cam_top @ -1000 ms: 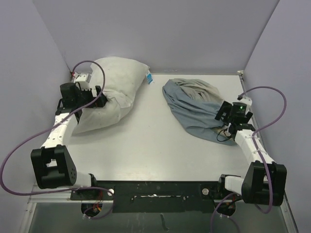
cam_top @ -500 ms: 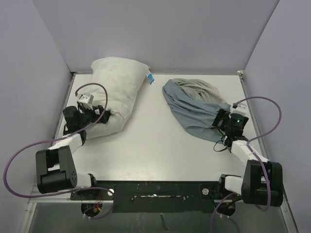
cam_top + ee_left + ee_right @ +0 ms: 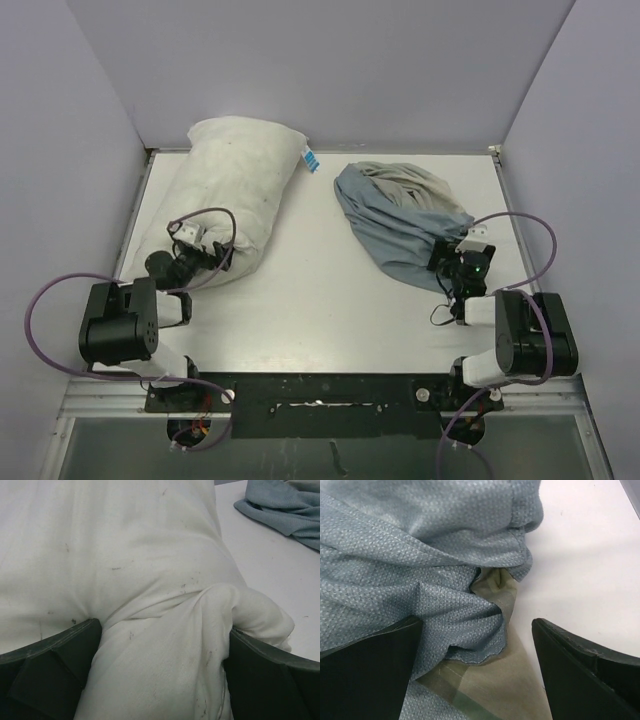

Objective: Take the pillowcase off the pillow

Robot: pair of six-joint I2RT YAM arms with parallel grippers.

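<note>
The off-white pillow (image 3: 235, 185) lies at the left, its blue-and-white tag (image 3: 310, 160) at the far corner. The pillowcase (image 3: 395, 215) lies apart from it at the right, crumpled, blue-grey side out with beige showing. My left gripper (image 3: 203, 260) is low at the pillow's near end. In the left wrist view the left gripper (image 3: 162, 635) is open, and a bulging fold of pillow (image 3: 160, 570) fills the gap between its fingers (image 3: 55, 662). My right gripper (image 3: 447, 258) is open at the pillowcase's near edge. In the right wrist view blue-grey and tan pillowcase (image 3: 445, 555) lies between its wide fingers (image 3: 585, 670).
Grey walls close the table (image 3: 310, 290) on the left, back and right. Purple cables (image 3: 60, 300) loop beside both arm bases. A black rail (image 3: 320, 390) runs along the near edge.
Both arms have come down, lowering the grippers at the near ends of the pillow and the pillowcase. Pillow and pillowcase lie about where they were.
</note>
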